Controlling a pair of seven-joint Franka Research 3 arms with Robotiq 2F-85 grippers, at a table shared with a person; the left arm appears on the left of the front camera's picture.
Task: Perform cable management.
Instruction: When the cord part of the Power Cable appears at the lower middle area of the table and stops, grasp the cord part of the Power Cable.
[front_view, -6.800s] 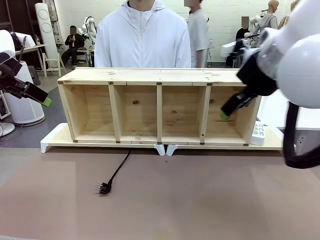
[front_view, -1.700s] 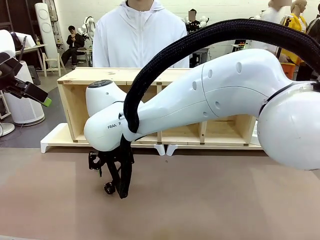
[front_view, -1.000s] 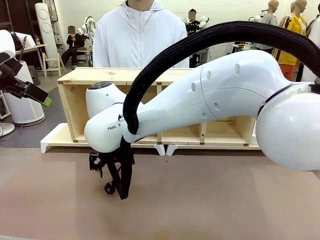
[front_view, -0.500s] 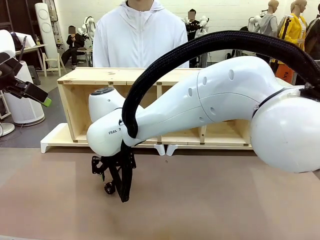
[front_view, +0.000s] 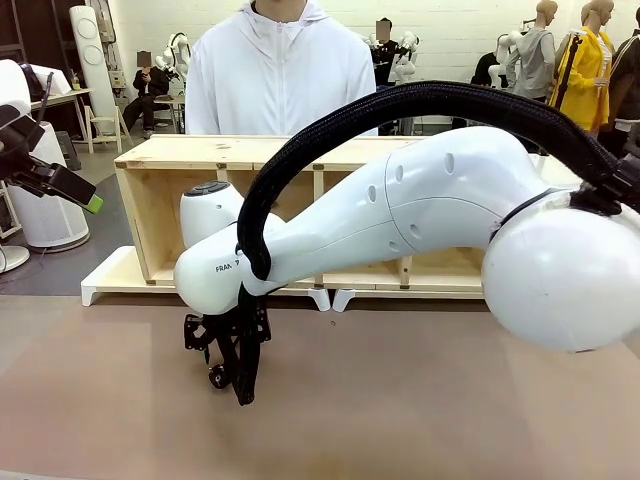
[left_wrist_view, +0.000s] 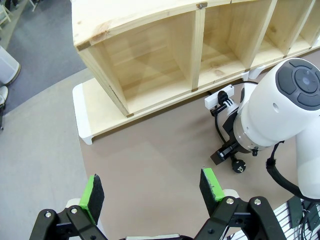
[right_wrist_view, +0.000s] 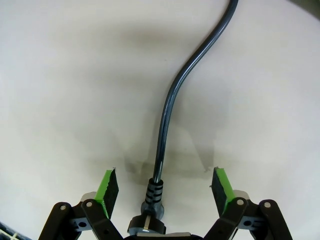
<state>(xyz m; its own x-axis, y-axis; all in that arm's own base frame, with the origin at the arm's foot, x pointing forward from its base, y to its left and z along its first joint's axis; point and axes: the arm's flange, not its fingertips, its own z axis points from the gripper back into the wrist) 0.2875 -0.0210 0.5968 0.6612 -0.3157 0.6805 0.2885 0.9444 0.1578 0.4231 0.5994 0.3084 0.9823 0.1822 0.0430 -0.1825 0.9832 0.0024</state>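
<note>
Grasp step: right hand (right_wrist_view: 165, 189) is down at the counter (front_view: 450, 410), pads spread either side of the round plug (right_wrist_view: 150, 214) at 6 o'clock in its wrist view, with the cable (right_wrist_view: 167, 110) running off toward 1 o'clock and nothing pinched yet. Left hand (left_wrist_view: 151, 189) hangs spread and empty at 9 o'clock in the front view, well apart. Next move, I'd judge: pinch the plug neck squarely, then lift and route toward the wooden shelf unit (front_view: 270, 150) without snagging slack.

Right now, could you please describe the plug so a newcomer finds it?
Find the long wooden shelf; before its left half the right gripper points down. Between its open jaws lies the plug: small, round, black, ending a thin cord, unlike the thick braided hose.
</note>
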